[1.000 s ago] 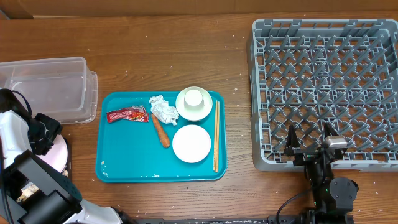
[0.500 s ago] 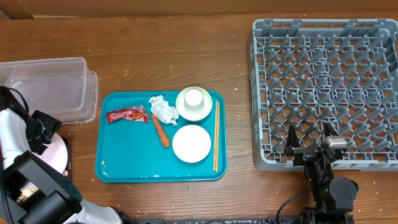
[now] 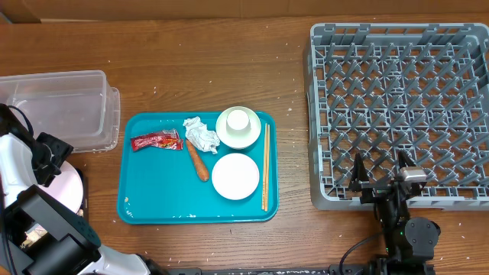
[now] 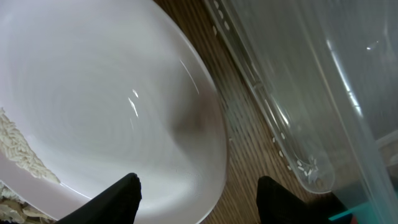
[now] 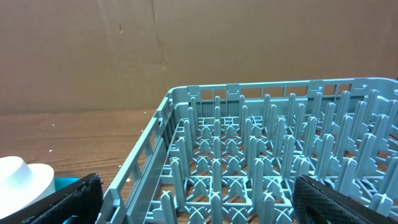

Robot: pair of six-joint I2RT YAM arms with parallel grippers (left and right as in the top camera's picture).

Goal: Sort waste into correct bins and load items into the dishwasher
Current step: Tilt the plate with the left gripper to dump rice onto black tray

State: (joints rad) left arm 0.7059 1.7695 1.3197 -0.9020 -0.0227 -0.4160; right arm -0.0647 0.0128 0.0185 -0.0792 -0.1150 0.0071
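A teal tray [image 3: 153, 206] holds a red wrapper [image 3: 155, 140], a crumpled paper ball [image 3: 200, 134], an orange carrot stick [image 3: 197, 160], a white bowl with a cup in it [image 3: 238, 127], a white plate [image 3: 235, 176] and wooden chopsticks [image 3: 265, 166]. The grey dish rack [image 3: 397, 107] stands at the right and also shows in the right wrist view [image 5: 261, 155]. My left gripper [image 3: 50, 156] is open over the rim of a white bowl [image 4: 106, 106] holding some rice. My right gripper [image 3: 380, 179] is open and empty at the rack's front edge.
A clear plastic bin [image 3: 57, 107] stands at the far left, close beside the white bowl; its wall also shows in the left wrist view [image 4: 311, 93]. A brown cardboard wall [image 5: 186, 43] rises behind the table.
My left arm has shifted slightly to the left over the white bowl. The right arm and the tray items have not moved.
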